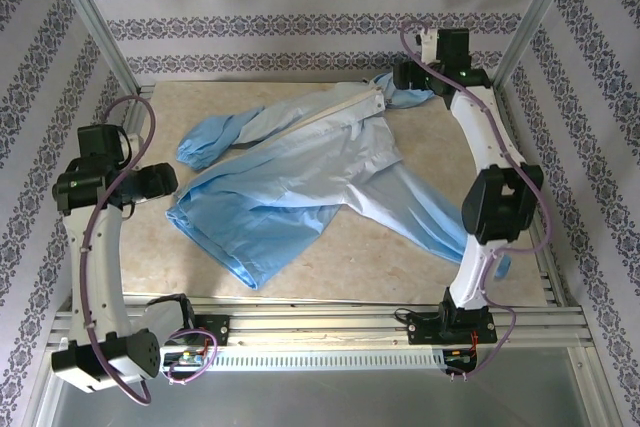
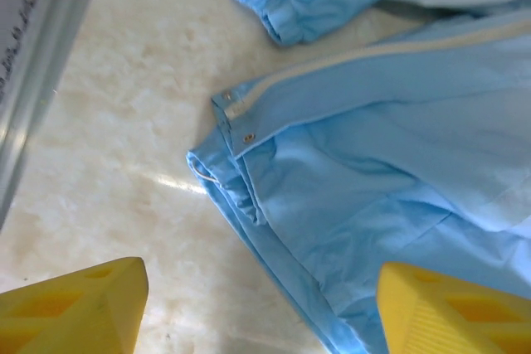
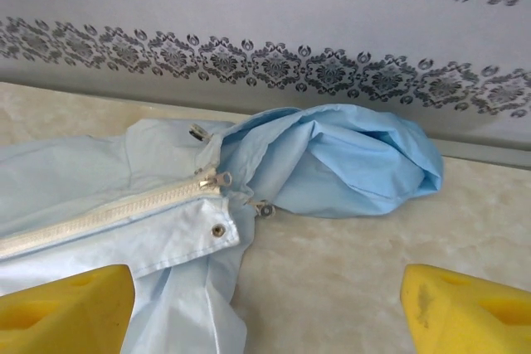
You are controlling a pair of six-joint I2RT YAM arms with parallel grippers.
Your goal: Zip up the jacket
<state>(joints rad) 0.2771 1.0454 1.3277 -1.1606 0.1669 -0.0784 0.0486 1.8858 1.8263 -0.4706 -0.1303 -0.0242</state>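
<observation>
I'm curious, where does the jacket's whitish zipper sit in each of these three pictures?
Top external: the zipper runs diagonally from the left up to just right of upper centre, along the jacket.
Left wrist: the zipper slants across the upper right, its end near centre.
Right wrist: the zipper lies at lower left, its slider near centre.
Shared landmark: the beige table beneath.

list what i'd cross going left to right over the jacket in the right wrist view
whitish zipper → zipper pull → bunched blue hood
</observation>
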